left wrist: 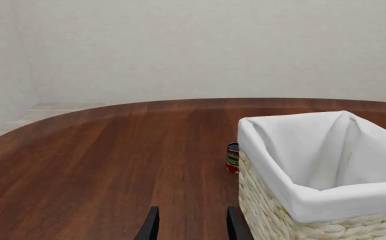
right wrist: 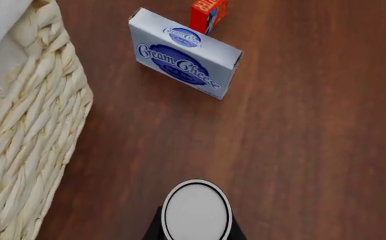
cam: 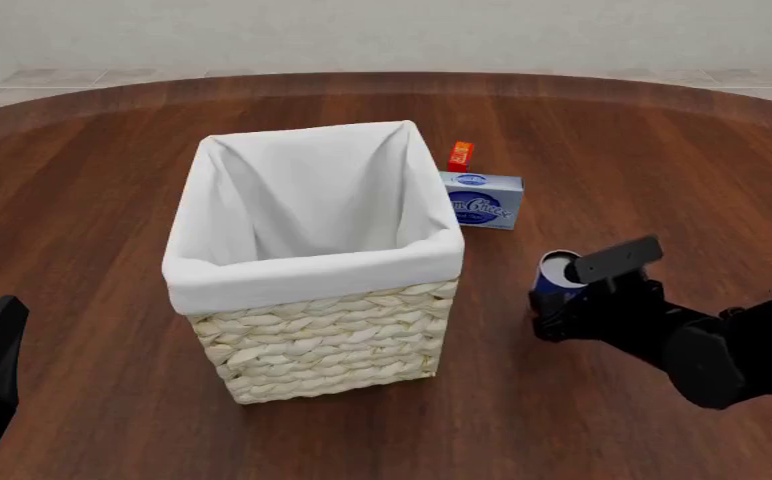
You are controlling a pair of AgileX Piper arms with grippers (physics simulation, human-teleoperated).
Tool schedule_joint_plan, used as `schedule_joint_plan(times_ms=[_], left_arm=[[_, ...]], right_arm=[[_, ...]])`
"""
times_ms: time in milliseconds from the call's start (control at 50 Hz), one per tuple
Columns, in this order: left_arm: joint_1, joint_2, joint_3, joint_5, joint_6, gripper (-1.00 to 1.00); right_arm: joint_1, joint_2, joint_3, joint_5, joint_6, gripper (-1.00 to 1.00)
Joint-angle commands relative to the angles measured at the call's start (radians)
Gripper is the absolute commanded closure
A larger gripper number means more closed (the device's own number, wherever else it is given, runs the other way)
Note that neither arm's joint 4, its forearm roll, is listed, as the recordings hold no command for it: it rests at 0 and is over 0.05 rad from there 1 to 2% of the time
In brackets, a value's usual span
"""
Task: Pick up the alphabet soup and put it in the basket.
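The right hand point(cam: 562, 290) sits at the soup can point(cam: 556, 272), which stands upright on the bench point(cam: 93, 180) to the right of the basket point(cam: 309, 330); in the right wrist view the can's silver-grey top point(right wrist: 196, 209) lies between the two dark fingers point(right wrist: 154, 227), which hug its sides, so the hand looks clamped on it, though the contact itself is mostly hidden under the lid. The can's base appears to rest on the wood, not raised. Farther out from this hand, a blue-and-white cream cheese box point(cam: 482, 201) stands on edge near the basket's far right corner, and a small orange-red box point(cam: 460, 155) stands just behind it, close to the basket's rim. The basket holds only its white cloth liner point(cam: 293, 200), as far as the front view reaches inside. The left hand point(left wrist: 191, 225) is low at the near left edge of the bench, well apart from the basket; its fingers are spread with bare wood between them, holding nothing. Its wrist view also catches a small red-labelled can point(left wrist: 232, 157) just beside the basket's wall.
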Motion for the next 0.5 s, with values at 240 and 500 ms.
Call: schedule_joint_plan(times_ms=[240, 500], left_arm=[[0.000, 0.000, 0.000, 0.000, 0.000, -1.00], [0.000, 0.000, 0.000, 0.000, 0.000, -1.00]], right_arm=[[0.005, -0.237, -0.054, 0.194, -0.023, 1.00], [0.015, -0.365, -0.156, 0.367, -0.063, 1.00]])
